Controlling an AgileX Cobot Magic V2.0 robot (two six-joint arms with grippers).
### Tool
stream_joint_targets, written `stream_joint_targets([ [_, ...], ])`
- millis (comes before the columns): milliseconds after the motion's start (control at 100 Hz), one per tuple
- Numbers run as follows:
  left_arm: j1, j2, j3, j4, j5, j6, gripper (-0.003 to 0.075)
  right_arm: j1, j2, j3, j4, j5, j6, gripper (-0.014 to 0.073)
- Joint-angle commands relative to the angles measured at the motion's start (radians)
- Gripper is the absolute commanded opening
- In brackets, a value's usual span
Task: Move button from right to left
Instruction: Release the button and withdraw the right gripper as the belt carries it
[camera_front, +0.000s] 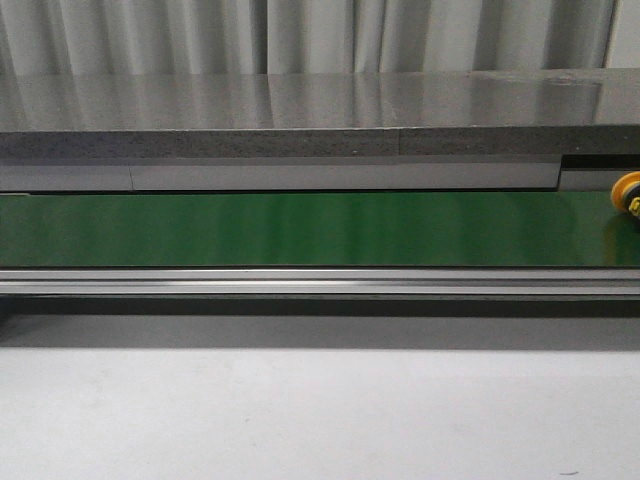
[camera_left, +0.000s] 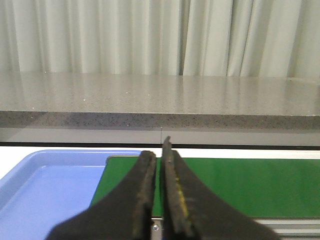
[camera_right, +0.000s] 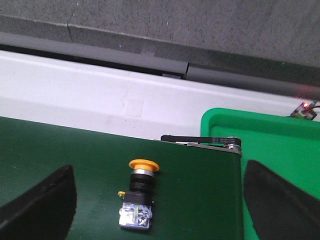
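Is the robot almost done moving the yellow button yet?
Not yet, nothing looks done. The button lies on the green belt at its far right end. The right gripper hangs open around it, holding nothing. The left gripper is shut and empty. Grabbing and moving it left remain.

You find no readable text, label, brand, number or sign in any view. The button (camera_right: 138, 194) shows only small light marks on its base, too blurred to read, and the green belt (camera_front: 300, 230) carries no print you can make out.
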Motion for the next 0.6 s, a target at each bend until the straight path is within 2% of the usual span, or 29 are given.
stream_joint_targets([
  [0,-0.008,-0.036,0.041,-0.002,-0.082,-0.007,0.0005,0.005,-0.124,0.067,0.008,-0.144,-0.034,0.0636],
  [220,-0.008,-0.036,0.041,-0.002,-0.082,-0.007,0.0005,0.040,-0.389,0.345,0.008,-0.311,-0.070,0.0636],
  [410,-0.008,-0.036,0.041,-0.002,-0.082,-0.007,0.0005,0.090,-0.642,0.545,0.008,-0.320,-0.070,0.0636],
  [590,-0.008,-0.036,0.041,-0.002,-0.082,-0.007,0.0005,0.095,-0.845,0.632,0.008,-0.325,-0.070,0.0636],
])
